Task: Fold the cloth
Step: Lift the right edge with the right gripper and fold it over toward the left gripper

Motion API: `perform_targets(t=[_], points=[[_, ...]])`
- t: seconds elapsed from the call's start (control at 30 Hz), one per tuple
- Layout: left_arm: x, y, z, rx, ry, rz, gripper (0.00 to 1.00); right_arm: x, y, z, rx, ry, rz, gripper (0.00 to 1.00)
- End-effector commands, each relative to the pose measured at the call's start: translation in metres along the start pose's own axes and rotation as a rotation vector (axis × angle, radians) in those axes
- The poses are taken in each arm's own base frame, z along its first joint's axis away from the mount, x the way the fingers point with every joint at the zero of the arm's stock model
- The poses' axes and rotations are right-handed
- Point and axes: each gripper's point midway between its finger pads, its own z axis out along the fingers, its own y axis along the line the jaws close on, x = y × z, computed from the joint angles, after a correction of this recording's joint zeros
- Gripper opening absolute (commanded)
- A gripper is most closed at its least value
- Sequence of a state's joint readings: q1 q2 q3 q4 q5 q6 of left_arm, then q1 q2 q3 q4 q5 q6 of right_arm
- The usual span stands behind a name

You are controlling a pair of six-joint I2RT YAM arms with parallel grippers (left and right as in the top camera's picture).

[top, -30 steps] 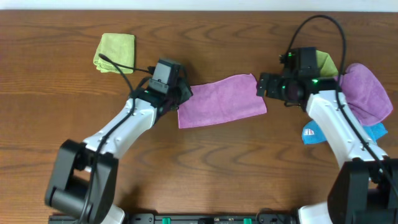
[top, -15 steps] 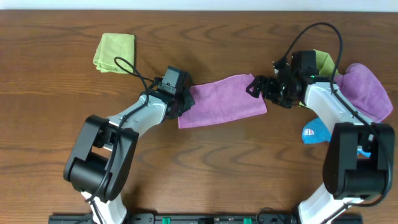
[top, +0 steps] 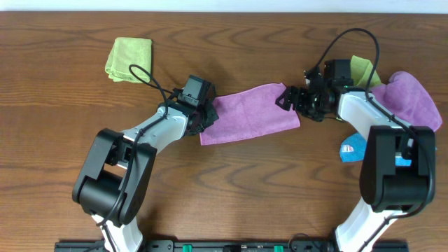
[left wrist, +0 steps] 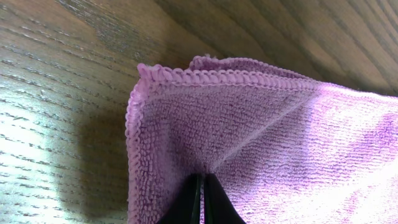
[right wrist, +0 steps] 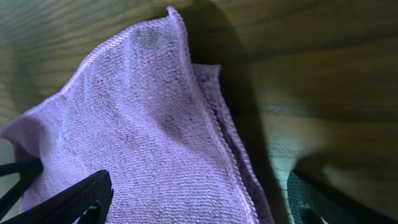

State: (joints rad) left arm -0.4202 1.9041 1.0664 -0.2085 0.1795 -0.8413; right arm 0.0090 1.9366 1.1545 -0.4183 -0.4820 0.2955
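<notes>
The purple cloth [top: 248,112] lies folded in a long strip at mid-table. My left gripper [top: 204,115] is at its left end. In the left wrist view its fingers [left wrist: 202,199] are pinched together on the cloth [left wrist: 267,137], which puckers around them. My right gripper [top: 290,98] is at the cloth's right end. In the right wrist view its fingers [right wrist: 196,199] are spread wide, one over the cloth [right wrist: 137,124] and one over the bare wood beyond the doubled hem. No white tag shows on this cloth.
A lime-green cloth [top: 129,59] lies at the back left. At the right, behind my right arm, are a second purple cloth [top: 409,101], another lime-green cloth [top: 365,68] and a bright blue cloth [top: 352,149]. The table is dark wood [top: 231,182].
My left gripper moved down onto the cloth's left end and stayed shut. My right gripper turned and shifted left to the cloth's right end. Little has changed in the last half second.
</notes>
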Motion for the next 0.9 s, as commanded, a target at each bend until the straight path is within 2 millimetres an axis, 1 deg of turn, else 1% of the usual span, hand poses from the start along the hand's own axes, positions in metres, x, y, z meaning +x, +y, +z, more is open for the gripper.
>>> perform_targets(t=[0.0,0.07,0.13,0.17,0.2,0.23,0.27,0.3,0.33,0.37,0.47,0.73,0.87], points=[[0.005,0.013,0.006,-0.050,0.011,-0.009,0.06,0.012,0.006,0.015,-0.024,0.045,0.020,0.89],[0.005,0.013,0.006,-0.050,0.011,-0.009,0.06,0.015,0.012,0.022,-0.033,0.055,0.005,0.87],[0.005,0.013,0.006,-0.051,0.012,-0.008,0.06,0.017,0.021,0.027,-0.042,0.057,-0.022,0.82],[0.005,0.013,0.006,-0.051,0.012,-0.009,0.06,0.018,0.025,0.029,-0.046,0.056,-0.034,0.79],[0.005,0.013,0.006,-0.050,0.011,-0.009,0.06,0.018,0.028,0.030,-0.049,0.053,-0.047,0.72],[0.005,0.013,0.006,-0.051,0.012,-0.009,0.06,0.018,0.031,0.031,-0.053,0.050,-0.063,0.63],[0.005,0.013,0.006,-0.051,0.012,-0.009,0.06,0.018,0.034,0.032,-0.057,0.046,-0.077,0.51],[0.005,0.014,0.006,-0.051,0.012,-0.010,0.06,0.017,0.035,0.033,-0.061,0.043,-0.083,0.32],[0.005,0.014,0.006,-0.052,0.012,-0.011,0.06,0.016,0.036,0.032,-0.064,0.040,-0.084,0.07],[0.005,0.014,0.006,-0.051,0.012,-0.011,0.06,0.015,0.039,0.031,-0.075,0.039,-0.087,0.02],[0.005,0.014,0.006,-0.051,0.012,-0.010,0.06,0.011,0.050,0.020,-0.108,0.019,-0.103,0.01],[0.001,0.017,0.005,-0.045,0.019,-0.029,0.06,-0.005,0.090,-0.037,-0.157,-0.098,-0.177,0.01],[0.000,0.018,0.004,-0.042,0.021,-0.035,0.06,-0.002,0.107,-0.050,-0.176,-0.116,-0.206,0.01]])
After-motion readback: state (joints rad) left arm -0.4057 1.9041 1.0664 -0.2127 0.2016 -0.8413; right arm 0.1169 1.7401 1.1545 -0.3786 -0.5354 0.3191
